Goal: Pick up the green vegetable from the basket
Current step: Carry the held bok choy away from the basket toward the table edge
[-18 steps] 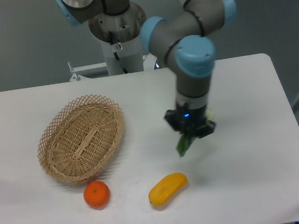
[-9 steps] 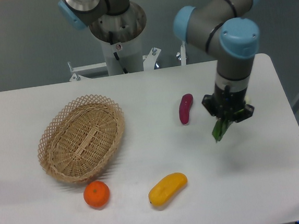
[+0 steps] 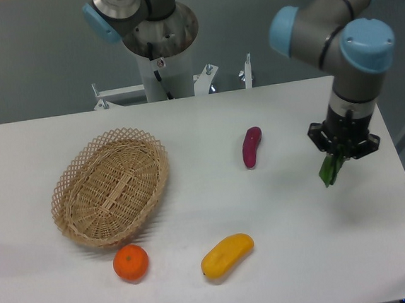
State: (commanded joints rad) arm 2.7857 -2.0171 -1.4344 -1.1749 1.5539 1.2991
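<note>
My gripper [image 3: 342,155] is at the right side of the table, shut on the green vegetable [image 3: 330,170]. The vegetable hangs down from the fingers, dark green leaves lowest, held above the white tabletop. The oval wicker basket [image 3: 70,178] sits far to the left and holds nothing. The vegetable is well away from the basket.
A purple-red oblong vegetable [image 3: 251,147] lies at mid table. A yellow fruit [image 3: 227,256] and an orange [image 3: 131,263] lie near the front edge. The arm's base column [image 3: 159,49] stands behind the table. The table's right edge [image 3: 395,163] is close to the gripper.
The gripper has carried the green vegetable steadily to the right, from mid table to near the right edge. The purple-red vegetable, first hidden behind the arm, now shows.
</note>
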